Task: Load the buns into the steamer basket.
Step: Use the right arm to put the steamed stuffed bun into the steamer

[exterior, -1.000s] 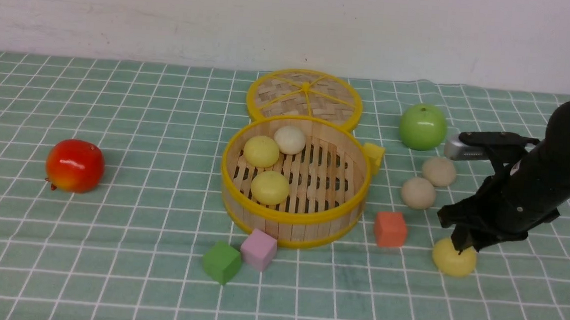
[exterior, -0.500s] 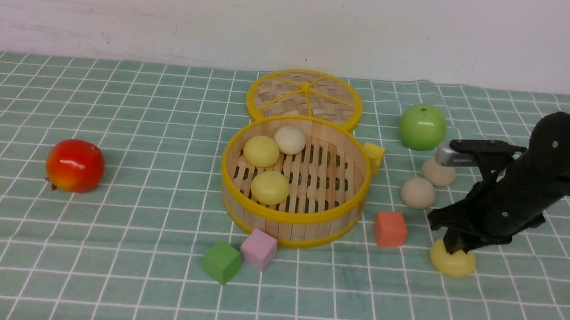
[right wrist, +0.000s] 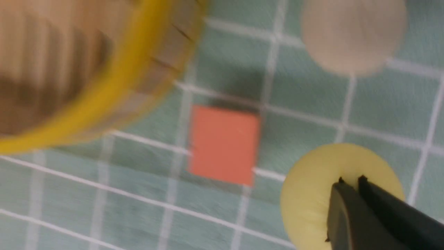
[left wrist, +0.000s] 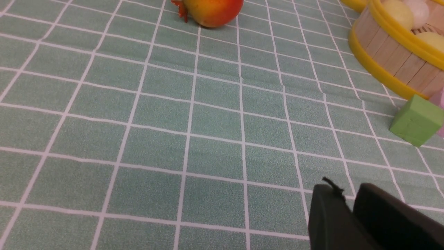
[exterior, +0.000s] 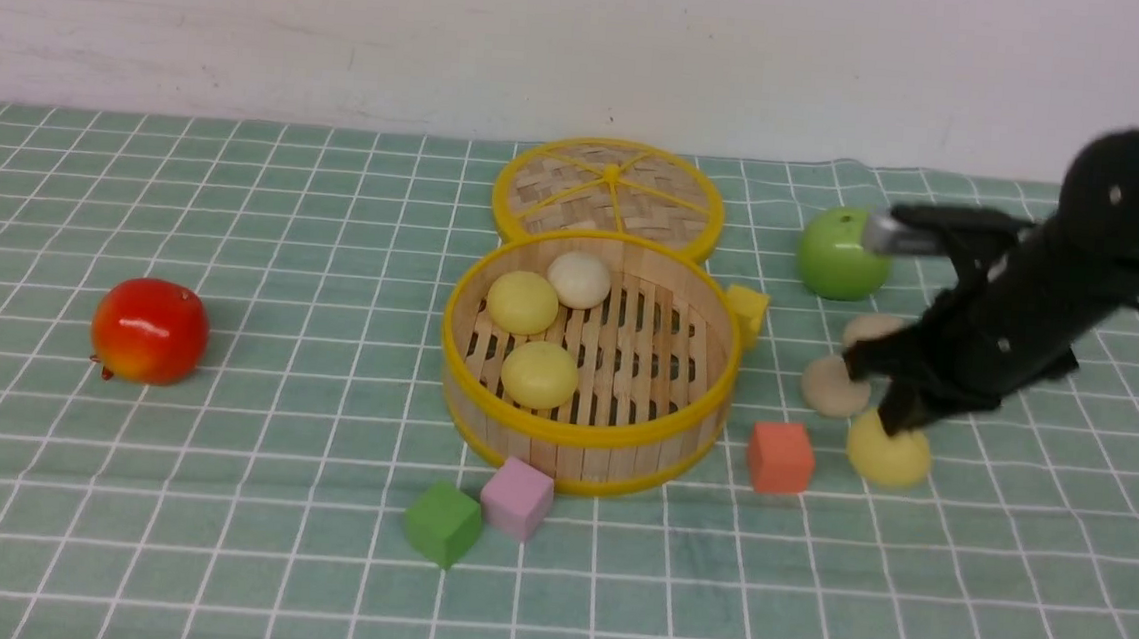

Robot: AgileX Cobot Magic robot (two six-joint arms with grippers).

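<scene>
The right gripper [exterior: 895, 430] is squeezed tight on the top of a yellow bun [exterior: 887, 460], holding it up just right of the orange cube [exterior: 779, 457]. Next it likely needs to carry it left, over the rim, and drop it in the steamer basket [exterior: 580, 461]

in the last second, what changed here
The right gripper closed on the yellow bun and carried it up off the cloth, leftward toward the steamer basket. The three buns in the basket, two cream buns on the cloth, apples, cubes and lid stayed put.
</scene>
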